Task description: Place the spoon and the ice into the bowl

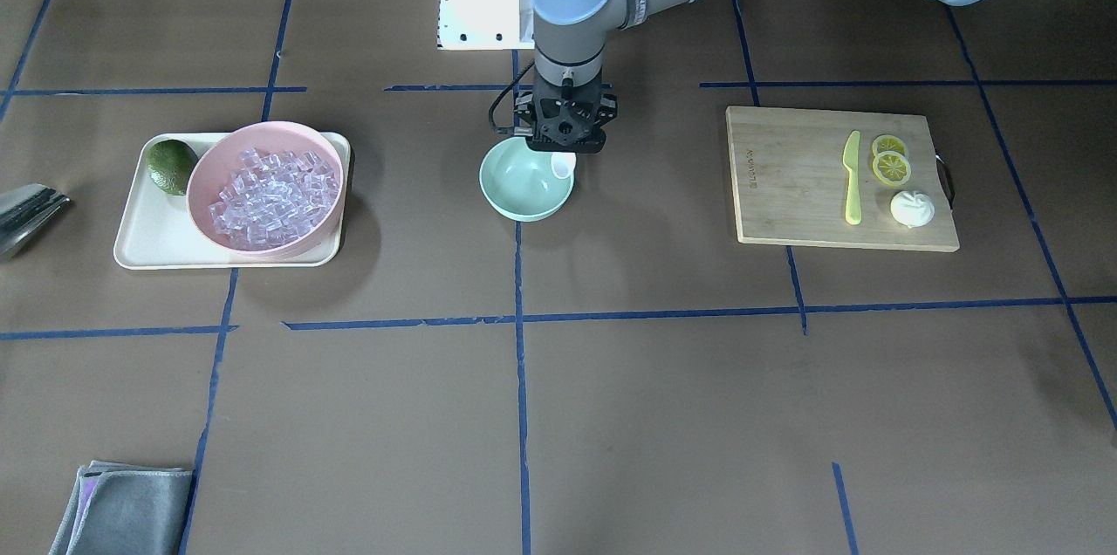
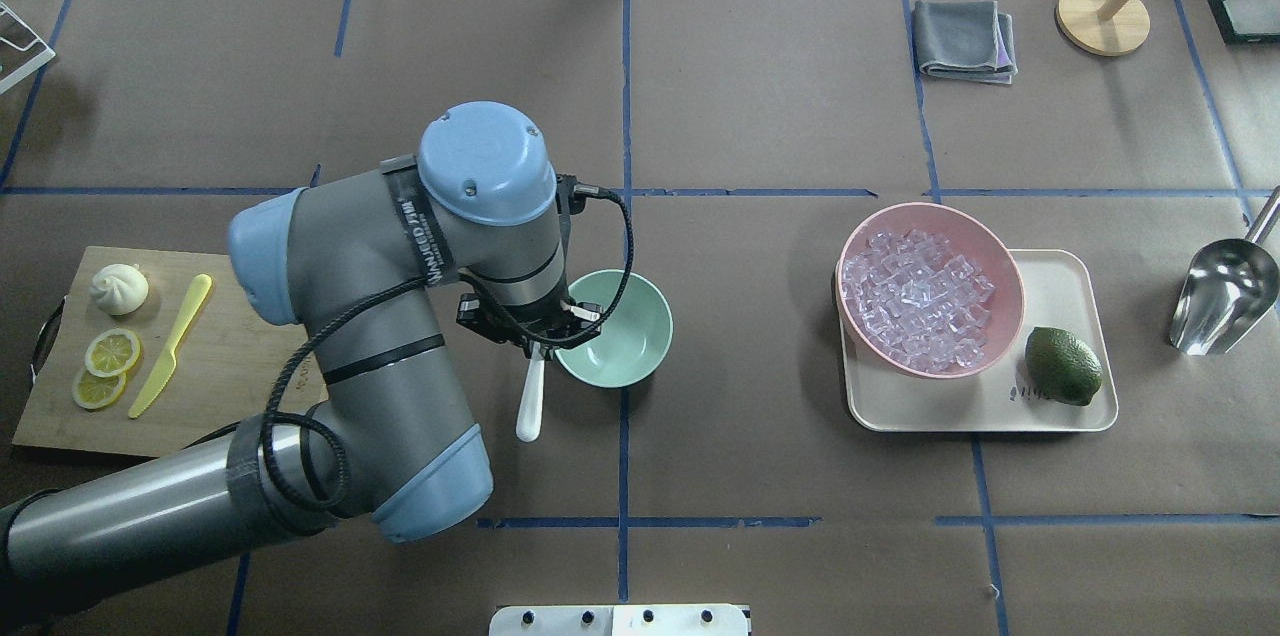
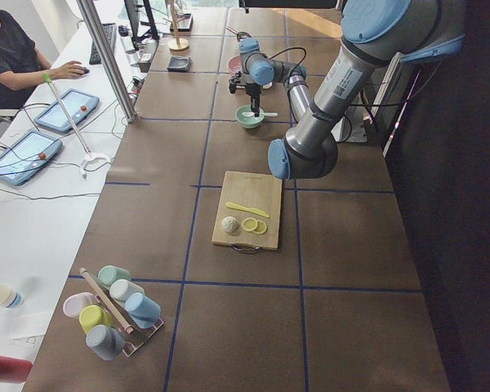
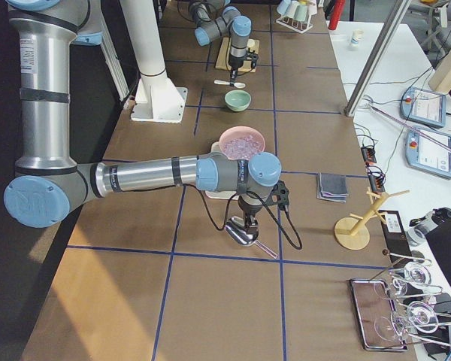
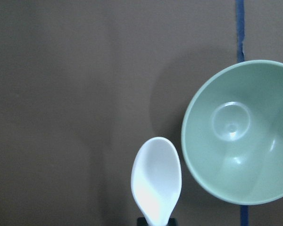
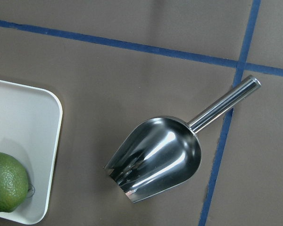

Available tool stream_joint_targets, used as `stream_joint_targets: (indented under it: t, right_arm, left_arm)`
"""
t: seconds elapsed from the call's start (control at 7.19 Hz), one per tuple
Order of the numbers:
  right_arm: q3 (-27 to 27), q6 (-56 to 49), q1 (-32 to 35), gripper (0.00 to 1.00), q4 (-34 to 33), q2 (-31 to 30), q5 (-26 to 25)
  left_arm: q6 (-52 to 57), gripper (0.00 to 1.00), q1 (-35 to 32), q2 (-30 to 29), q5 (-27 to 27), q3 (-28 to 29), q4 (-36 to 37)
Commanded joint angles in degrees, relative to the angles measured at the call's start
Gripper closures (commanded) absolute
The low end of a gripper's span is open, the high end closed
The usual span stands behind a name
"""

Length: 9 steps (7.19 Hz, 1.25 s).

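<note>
In the front-facing view, the left gripper (image 1: 563,136) hangs at the upper centre of the frame, just over the far rim of the mint-green bowl (image 1: 524,188). The white scoop of the spoon (image 1: 563,164) shows under it and overlaps the bowl's upper right rim. The ice (image 1: 270,197) lies heaped in the pink bowl (image 1: 199,175) on the tray (image 1: 144,232) at the left, well apart from the green bowl, which has nothing inside. In the overhead view the spoon's handle sticks out from under the gripper toward the bottom of the frame, beside the bowl's left edge. The gripper seems closed on the handle near the scoop, though the wrist hides the fingers. In the left wrist view the scoop sits at the bottom centre, beside the bowl and not over it. The right side view shows the right gripper (image 4: 248,218) low over the metal scoop (image 4: 244,235) in the middle of the frame; I cannot tell whether it is open or closed. The right wrist view shows this metal scoop lying on the brown table (image 6: 132,84) near the tray's corner. To do this step well, I think the left arm should bring the spoon sideways until its scoop is clearly over the bowl's middle. It should then go lower and only then let go, because the long handle may tip the spoon back over the rim.
</note>
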Motion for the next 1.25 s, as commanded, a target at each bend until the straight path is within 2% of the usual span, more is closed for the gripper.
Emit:
stream_joint_targets:
  t: [0.0,0.14,0.42,0.7,0.83,0.97,1.11]
  right_arm:
    - [0.0,0.0,-0.3,0.00,0.0,0.0,0.0]
    - [0.0,0.0,-0.7,0.00,0.0,0.0,0.0]
    - [0.0,0.1,-1.0,0.01,0.0,0.1,1.4]
    - [0.3,1.7,-1.6,0.01,0.1,0.5,3.0]
    - [1.1,3.2,-2.9,0.01,0.6,1.3,3.0]
    - [1.3,6.4,-4.9,0.01,3.9,2.5,3.1]
    - [2.4,17.9,-8.7,0.01,10.8,3.1,2.9]
  left_arm:
    - [-2.8,0.94,0.9,-1.4,0.0,4.2,-6.0]
    - [-2.7,0.91,1.5,-1.5,0.1,4.2,-6.0]
    - [-2.4,0.55,1.6,-2.1,0.1,4.4,-6.0]
    - [-2.3,0.33,1.5,-2.2,0.5,4.3,-6.1]
    - [-2.5,0.31,1.3,-2.0,1.3,3.4,-6.8]
    - [-2.4,0.32,-0.5,-1.4,1.2,1.3,-6.7]
    - [-2.1,0.32,-2.4,3.4,0.7,-3.2,-6.8]
